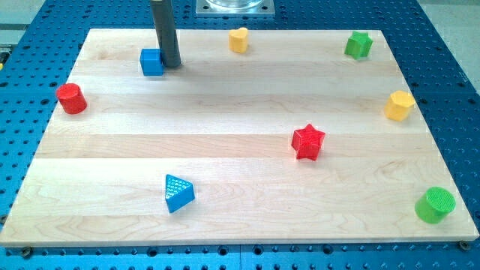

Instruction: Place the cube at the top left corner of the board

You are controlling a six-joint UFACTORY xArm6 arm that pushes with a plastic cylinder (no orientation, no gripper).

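My arm ends in a dark rod [163,30] and not a claw, so there is nothing on it that spreads or pinches. My tip [172,64] sits on the wooden bench [225,97], close to the far edge at the view's top, on the left half.

The blue cube [152,62] is right beside my tip, on its left in the view. The two look like they touch, or very nearly. The cube stands flat on the bench. It is close to the bench's top left corner but not in it. There is bare wood between the cube and the left edge, and a thin strip of wood between the cube and the top edge.

The red cylinder [71,98] is to the left of my tip and a bit lower in the view, by the bench's left edge. It is apart from the cube.

A yellow block [238,40] is to the right of my tip and a little higher, near the top edge. It is shaped like a heart. Far to the right, near the top right corner, is the green star [358,45]. Another yellow block [400,105] with many sides sits by the right edge, lower than the star.

The red star [308,142] is well below my tip and to the right. The blue triangle [178,193] is almost straight below my tip, near the bottom edge. The green cylinder [436,205] is the farthest away, in the bottom right corner.
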